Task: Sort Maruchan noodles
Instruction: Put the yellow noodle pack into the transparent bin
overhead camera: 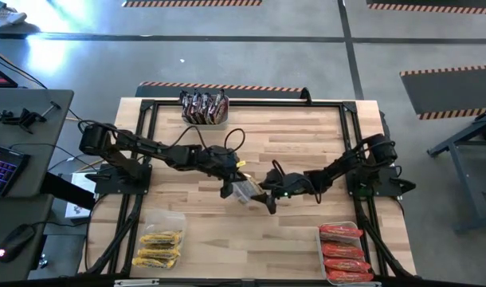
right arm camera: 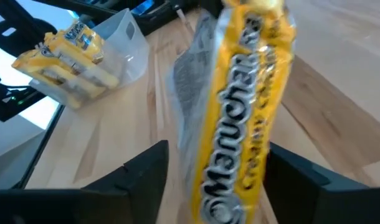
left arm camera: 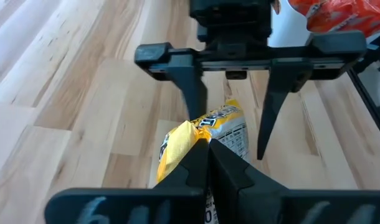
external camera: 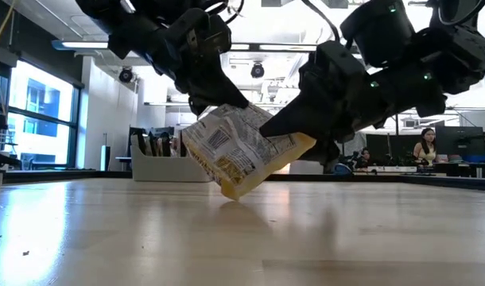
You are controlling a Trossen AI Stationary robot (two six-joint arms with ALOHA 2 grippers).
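Above mid-table we hold 1 yellow packet [overhead camera: 244,190], left gripper [overhead camera: 233,185] clamped on it, right gripper [overhead camera: 268,199] straddling it with fingers apart (handover, we judge), 3 bins [overhead camera: 323,244] already stocked.

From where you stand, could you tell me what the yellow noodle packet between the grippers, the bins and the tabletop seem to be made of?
Yellow noodle packet: thin printed plastic film, glossy and creased, sagging under the left gripper's pinch.
Bin of yellow packets: clear, somewhat frosted rigid plastic; the table shows through its wall.
Tabletop: pale wood in jointed strips, visible grain, probably butcher block with a light sheen.
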